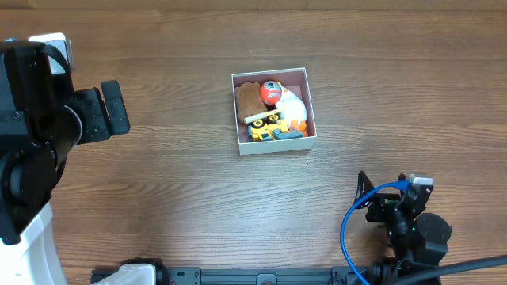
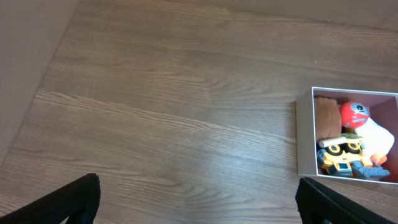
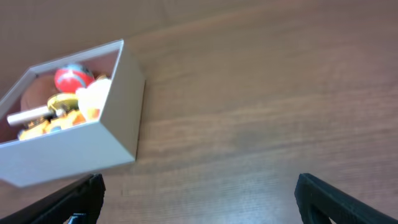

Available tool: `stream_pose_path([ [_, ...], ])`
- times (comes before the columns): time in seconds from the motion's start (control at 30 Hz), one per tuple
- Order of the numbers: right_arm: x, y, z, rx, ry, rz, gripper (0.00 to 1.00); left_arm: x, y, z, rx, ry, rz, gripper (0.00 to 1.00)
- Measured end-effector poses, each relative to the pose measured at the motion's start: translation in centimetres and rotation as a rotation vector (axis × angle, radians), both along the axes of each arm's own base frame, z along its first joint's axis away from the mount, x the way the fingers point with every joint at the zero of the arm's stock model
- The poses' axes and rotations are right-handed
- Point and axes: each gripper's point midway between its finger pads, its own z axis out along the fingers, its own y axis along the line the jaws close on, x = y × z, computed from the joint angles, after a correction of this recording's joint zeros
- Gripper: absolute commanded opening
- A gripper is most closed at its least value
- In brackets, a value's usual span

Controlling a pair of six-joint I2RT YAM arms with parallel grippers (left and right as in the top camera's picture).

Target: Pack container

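Overhead, the container (image 1: 275,146) sits midway across the table (image 1: 158,182), toys (image 1: 273,111) filling it. Both well clear of it, the left gripper (image 2: 199,205) and right gripper (image 3: 199,202) stand wide apart and empty. Packing looks finished; the next move probably calls only for retreat

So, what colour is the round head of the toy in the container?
Red. The head shows best in the left wrist view.

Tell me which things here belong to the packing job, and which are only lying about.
Job:
- container
- the toys in it: brown toy, red-and-white toy, yellow truck

Lying about:
- blue cable by the right arm
- no loose toys show on the table
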Motion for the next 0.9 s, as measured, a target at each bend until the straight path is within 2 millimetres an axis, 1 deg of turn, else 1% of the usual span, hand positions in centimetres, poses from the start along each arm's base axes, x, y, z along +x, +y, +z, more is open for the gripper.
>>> stream_pose_path([
  [0.07,-0.3,0.1,-0.7,0.006,0.033,0.000,1.00,0.0,0.0,0.0,0.000,0.000,0.000,1.00],
  [0.13,-0.5,0.1,-1.1,0.009,0.048,0.000,1.00,0.0,0.0,0.0,0.000,0.000,0.000,1.00],
  [0.57,-0.5,0.1,-1.1,0.008,0.048,0.000,1.00,0.0,0.0,0.0,0.000,0.000,0.000,1.00],
  [0.63,-0.5,0.1,-1.1,0.008,0.048,0.000,1.00,0.1,0.0,-0.4,0.002,0.008,0.001,1.00],
  [0.7,-0.5,0.1,-1.1,0.009,0.048,0.000,1.00,1.6,0.2,-0.5,0.009,-0.040,0.007,1.00],
  [0.73,-0.5,0.1,-1.1,0.008,0.048,0.000,1.00,3.1,0.3,-0.3,0.011,-0.107,0.010,1.00],
  [0.77,-0.5,0.1,-1.1,0.008,0.049,-0.001,1.00,4.3,0.3,-0.7,0.011,-0.164,0.010,1.00],
  [0.8,-0.5,0.1,-1.1,0.008,0.049,-0.001,1.00,5.3,0.2,-1.3,0.010,-0.216,0.010,1.00],
  [0.83,-0.5,0.1,-1.2,0.009,0.051,0.000,1.00,5.5,0.2,-3.1,0.007,-0.222,0.006,1.00],
  [0.87,-0.5,0.1,-1.2,0.009,0.051,-0.001,1.00,6.2,0.1,-3.4,0.005,-0.281,0.003,1.00],
  [0.9,-0.5,0.0,-1.2,0.008,0.050,-0.003,1.00,6.7,0.0,-4.3,0.001,-0.360,0.001,1.00],
])
